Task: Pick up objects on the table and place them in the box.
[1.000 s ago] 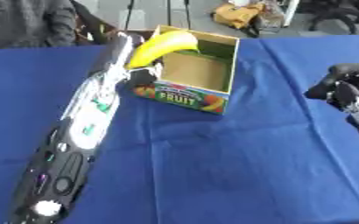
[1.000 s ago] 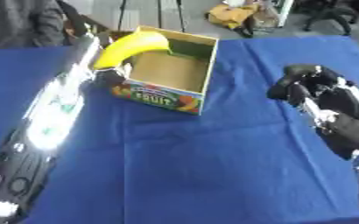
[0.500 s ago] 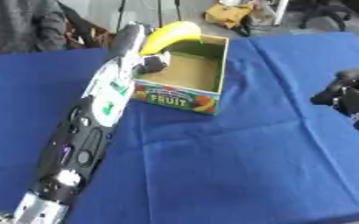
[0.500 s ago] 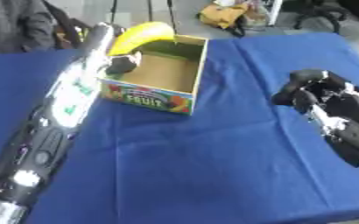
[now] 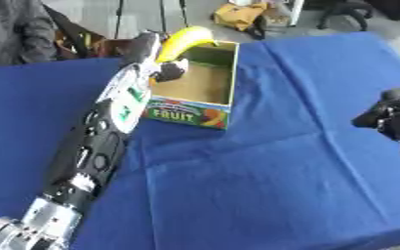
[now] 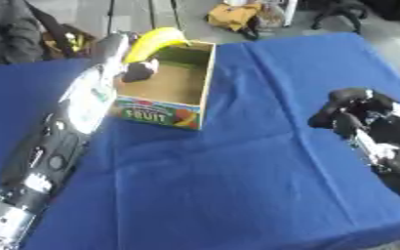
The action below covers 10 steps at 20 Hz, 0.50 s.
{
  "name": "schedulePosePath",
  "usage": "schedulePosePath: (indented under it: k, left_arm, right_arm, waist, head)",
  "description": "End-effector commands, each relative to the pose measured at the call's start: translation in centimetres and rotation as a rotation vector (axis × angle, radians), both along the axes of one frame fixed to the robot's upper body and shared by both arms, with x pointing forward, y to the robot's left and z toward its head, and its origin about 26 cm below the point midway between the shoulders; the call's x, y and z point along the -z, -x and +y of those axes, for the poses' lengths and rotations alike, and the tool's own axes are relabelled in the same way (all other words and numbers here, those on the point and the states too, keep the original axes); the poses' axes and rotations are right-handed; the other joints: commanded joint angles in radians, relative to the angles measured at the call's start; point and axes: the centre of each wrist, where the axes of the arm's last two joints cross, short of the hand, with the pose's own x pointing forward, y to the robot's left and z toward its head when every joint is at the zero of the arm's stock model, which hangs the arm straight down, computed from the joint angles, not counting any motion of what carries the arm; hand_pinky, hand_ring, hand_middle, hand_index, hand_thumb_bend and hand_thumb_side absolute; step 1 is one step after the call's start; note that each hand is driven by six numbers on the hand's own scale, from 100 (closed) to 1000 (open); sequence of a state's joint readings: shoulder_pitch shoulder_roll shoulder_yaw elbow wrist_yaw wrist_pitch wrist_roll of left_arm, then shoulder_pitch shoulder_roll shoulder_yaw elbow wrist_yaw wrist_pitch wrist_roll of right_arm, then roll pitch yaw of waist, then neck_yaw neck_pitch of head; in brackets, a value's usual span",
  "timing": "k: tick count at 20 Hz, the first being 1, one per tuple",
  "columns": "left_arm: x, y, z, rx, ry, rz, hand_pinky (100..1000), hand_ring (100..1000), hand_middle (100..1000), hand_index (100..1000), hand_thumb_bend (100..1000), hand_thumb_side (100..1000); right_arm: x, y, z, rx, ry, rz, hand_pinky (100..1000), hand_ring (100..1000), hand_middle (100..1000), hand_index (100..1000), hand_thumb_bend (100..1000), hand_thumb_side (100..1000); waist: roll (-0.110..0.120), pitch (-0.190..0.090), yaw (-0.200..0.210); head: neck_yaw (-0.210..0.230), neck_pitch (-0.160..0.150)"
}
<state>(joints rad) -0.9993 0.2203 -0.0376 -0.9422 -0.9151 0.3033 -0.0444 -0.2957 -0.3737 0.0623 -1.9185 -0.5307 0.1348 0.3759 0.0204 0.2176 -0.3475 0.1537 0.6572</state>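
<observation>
Blue-clothed table (image 5: pixel 263 166), and the left hand (image 5: pixel 165 68), fingers curled round the banana (image 5: pixel 185 40), hovers over the box (image 5: pixel 205 97), release next, right hand (image 6: pixel 350 110) curled, idle.

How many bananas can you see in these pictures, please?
1. The banana is held by the left hand above the far-left corner of the open box. The box's near wall hides part of its floor, so more could be hidden.

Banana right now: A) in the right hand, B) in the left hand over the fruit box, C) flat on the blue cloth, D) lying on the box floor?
B: the left hand is curled on the banana, holding it above the far end of the open box; the right hand holds nothing.
</observation>
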Motion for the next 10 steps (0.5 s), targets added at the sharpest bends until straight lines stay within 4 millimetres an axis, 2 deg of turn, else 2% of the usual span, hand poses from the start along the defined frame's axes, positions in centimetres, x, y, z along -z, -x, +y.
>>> schedulePosePath:
  k: [1, 4, 10]
  left_arm:
    - [-0.93, -0.60, 1.48, -0.057, -0.062, -0.016, 721, 676, 600, 773, 902, 610]
    - [-0.55, -0.74, 1.78, -0.077, -0.111, 0.003, 759, 734, 661, 797, 995, 665]
    - [-1.12, -0.57, 2.04, -0.093, -0.129, -0.018, 768, 754, 679, 795, 947, 734]
  right_arm:
    - [-0.93, 0.17, 0.05, -0.012, 0.012, -0.036, 796, 684, 605, 742, 100, 100]
    - [-0.91, 0.16, 0.03, -0.010, 0.012, -0.037, 797, 685, 605, 742, 100, 100]
    - [-0.85, 0.14, 0.00, -0.010, 0.012, -0.034, 797, 684, 605, 741, 100, 100]
  waist:
    - [-0.006, -0.012, -0.005]
    - [-0.006, -0.011, -0.007]
    - [-0.006, -0.014, -0.002]
  head:
    - [0.009, -0.010]
    - [0.011, -0.008]
    - [0.010, -0.007]
